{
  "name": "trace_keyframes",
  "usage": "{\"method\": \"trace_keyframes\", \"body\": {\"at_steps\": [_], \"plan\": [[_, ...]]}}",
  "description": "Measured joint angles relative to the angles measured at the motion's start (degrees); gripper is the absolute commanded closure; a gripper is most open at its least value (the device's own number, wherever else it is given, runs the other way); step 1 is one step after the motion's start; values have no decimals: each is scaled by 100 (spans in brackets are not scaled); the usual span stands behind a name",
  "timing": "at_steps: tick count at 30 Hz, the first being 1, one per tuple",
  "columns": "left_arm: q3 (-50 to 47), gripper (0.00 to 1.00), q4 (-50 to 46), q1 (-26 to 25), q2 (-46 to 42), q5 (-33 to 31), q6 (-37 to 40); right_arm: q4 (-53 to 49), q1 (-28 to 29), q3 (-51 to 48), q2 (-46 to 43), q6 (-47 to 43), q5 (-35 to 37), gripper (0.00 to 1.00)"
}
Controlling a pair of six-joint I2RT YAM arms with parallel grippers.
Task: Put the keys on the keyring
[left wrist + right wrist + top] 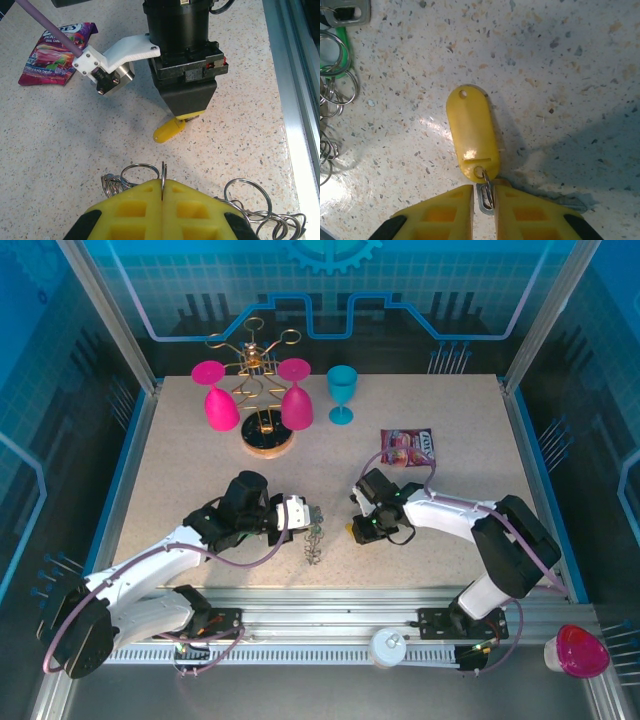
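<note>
In the left wrist view my left gripper [163, 183] is shut on the keyring [163, 172], a thin metal ring held edge-on well above the table. More loose split rings [249, 200] hang linked on both sides of it. From above, that bunch of rings [315, 540] dangles below my left gripper [311, 514]. My right gripper [484, 194] is down at the table, part open around the metal head of a key [483, 200] that carries a small ring and a yellow oval tag [470, 132]. The tag [169, 131] lies flat, pointing toward the left gripper. A green key [341, 42] lies by the rings.
A purple candy packet [407, 447] lies behind the right arm. At the back stand a wire glass rack [262, 365] on a round wooden base with two pink glasses [218, 400], and a teal goblet [342, 392]. The metal front rail [330, 610] runs close in front of both grippers.
</note>
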Motion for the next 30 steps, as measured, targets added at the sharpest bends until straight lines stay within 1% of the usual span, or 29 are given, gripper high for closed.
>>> {"method": "trace_keyframes", "body": {"at_steps": [4, 7, 9, 10, 17, 23, 30], "plan": [[0, 100, 0, 0, 0, 0, 7, 0, 0, 0, 26, 0, -2, 85], [0, 100, 0, 0, 0, 0, 11, 0, 0, 2, 26, -20, -2, 90], [0, 100, 0, 2, 0, 0, 11, 0, 0, 4, 26, -48, 0, 95], [0, 100, 0, 0, 0, 0, 11, -2, 0, 11, 26, -35, 0, 100], [0, 100, 0, 0, -17, -20, 13, 7, 0, 31, -144, -177, 2, 100], [-2, 100, 0, 2, -243, -138, 15, 188, 0, -146, -1071, -752, -125, 100], [0, 100, 24, 0, -448, -304, 118, 621, 2, -457, -2247, -1847, -765, 100]]}}
